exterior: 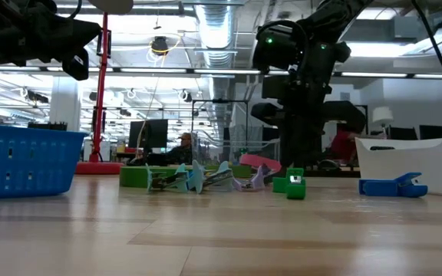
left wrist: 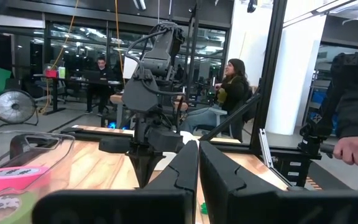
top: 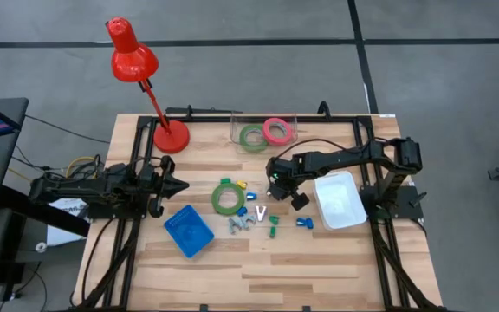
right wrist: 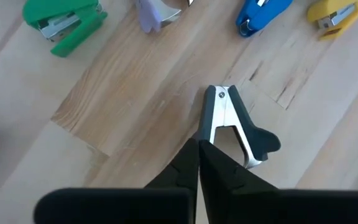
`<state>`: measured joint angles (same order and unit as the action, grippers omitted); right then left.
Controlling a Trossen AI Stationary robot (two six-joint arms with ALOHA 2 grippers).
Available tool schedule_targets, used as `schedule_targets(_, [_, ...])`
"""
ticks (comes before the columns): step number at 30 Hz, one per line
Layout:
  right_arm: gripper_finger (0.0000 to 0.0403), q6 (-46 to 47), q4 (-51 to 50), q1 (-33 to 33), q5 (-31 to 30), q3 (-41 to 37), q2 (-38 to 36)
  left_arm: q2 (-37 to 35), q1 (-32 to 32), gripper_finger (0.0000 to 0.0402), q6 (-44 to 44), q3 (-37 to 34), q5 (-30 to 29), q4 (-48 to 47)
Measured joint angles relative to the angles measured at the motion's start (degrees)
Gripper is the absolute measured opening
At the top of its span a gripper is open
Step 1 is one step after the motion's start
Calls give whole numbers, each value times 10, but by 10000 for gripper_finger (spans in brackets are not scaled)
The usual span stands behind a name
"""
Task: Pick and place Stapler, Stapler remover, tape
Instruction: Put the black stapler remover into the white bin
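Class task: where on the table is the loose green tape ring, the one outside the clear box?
In the high view the green tape ring lies flat near the table's middle, between the two grippers, just to the upper right of the blue basket.
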<state>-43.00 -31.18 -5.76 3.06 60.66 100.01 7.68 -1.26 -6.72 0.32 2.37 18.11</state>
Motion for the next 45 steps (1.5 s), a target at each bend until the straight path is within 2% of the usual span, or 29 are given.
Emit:
schedule_targets(7, [0,4,-49,5,-1,25,-48,0,0,8,0,0,0,0])
schedule_targets(14, [0,46,-113,5,-1,49,-108,0,0,8,0,0,0,0])
schedule_targets(28, [0,108,-265,9,-1,53,-225,0,0,8,0,0,0,0])
schedule_targets(39, [0,111,-379,6,-6,53,-269,0,0,8,0,0,0,0])
schedule_targets(45, [0,111,-454,-17,-6,51,-288,0,0,8,0,0,0,0])
